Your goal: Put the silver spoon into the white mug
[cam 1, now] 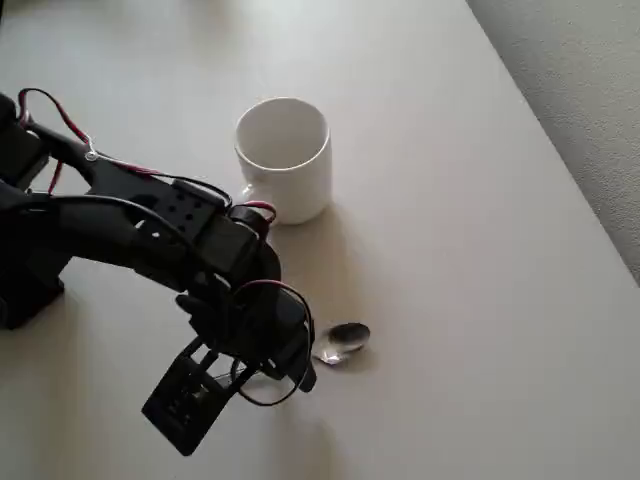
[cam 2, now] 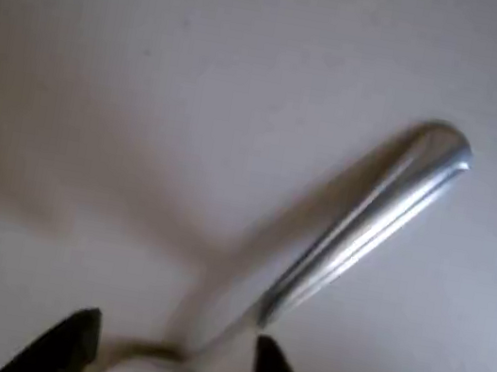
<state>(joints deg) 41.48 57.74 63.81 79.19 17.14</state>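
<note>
Wrist view: hand (cam 2: 172, 359) spread astride silver spoon (cam 2: 366, 225) | table (cam 2: 151, 84)

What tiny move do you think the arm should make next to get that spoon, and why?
Probably close the fingers on the spoon. In the wrist view its narrow neck lies between the two open tips, flat on the table, and the mug stands apart, so gripping likely comes first.

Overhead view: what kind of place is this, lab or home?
Can't tell for sure; likely a plain tabletop test setup. A bare pale table holds only a white mug and a silver spoon, with textured floor or carpet beside it.
</note>
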